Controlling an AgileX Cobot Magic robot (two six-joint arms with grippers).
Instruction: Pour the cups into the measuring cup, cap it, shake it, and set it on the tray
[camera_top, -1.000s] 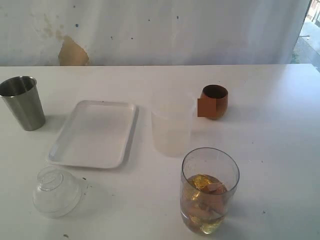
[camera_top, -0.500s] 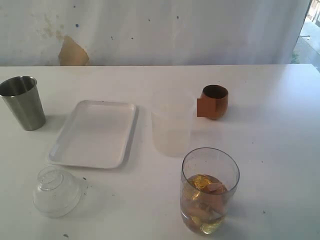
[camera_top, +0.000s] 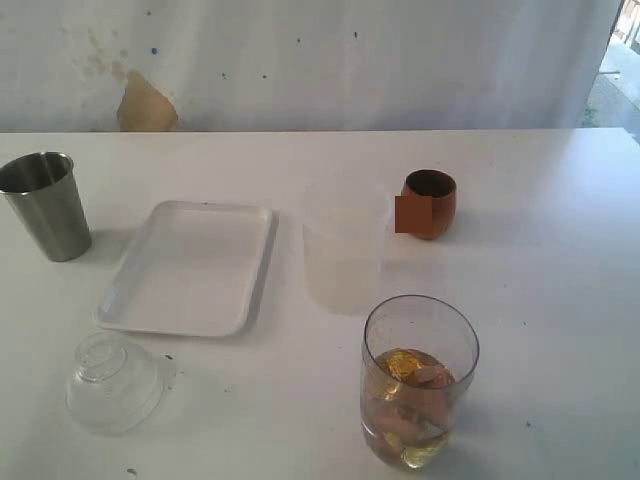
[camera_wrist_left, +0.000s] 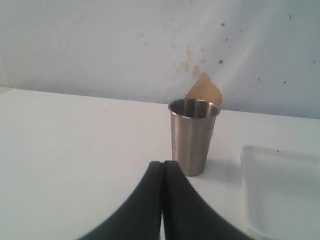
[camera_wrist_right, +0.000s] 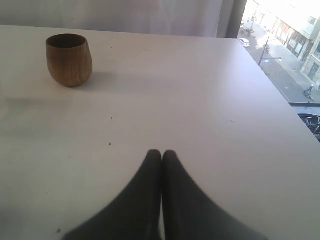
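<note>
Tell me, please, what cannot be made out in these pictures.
Steel tumbler: contents hidden by its own wall, in the exterior and left wrist views.
Wooden cup: a flat brown patch covers its left side in the exterior view; inside too dark.
Tall clear glass: golden pieces inside blurred.
Measuring cup: scale marks too faint.
Left gripper and right gripper: absent from the exterior view; wrist views' bottom edges cut them off.

Left gripper (camera_wrist_left: 162, 164): jaws pressing together, gripping nothing, hanging over the table (camera_wrist_left: 75, 150).
Right gripper (camera_wrist_right: 161, 152): jaws pressing together, empty, over the table.
</note>
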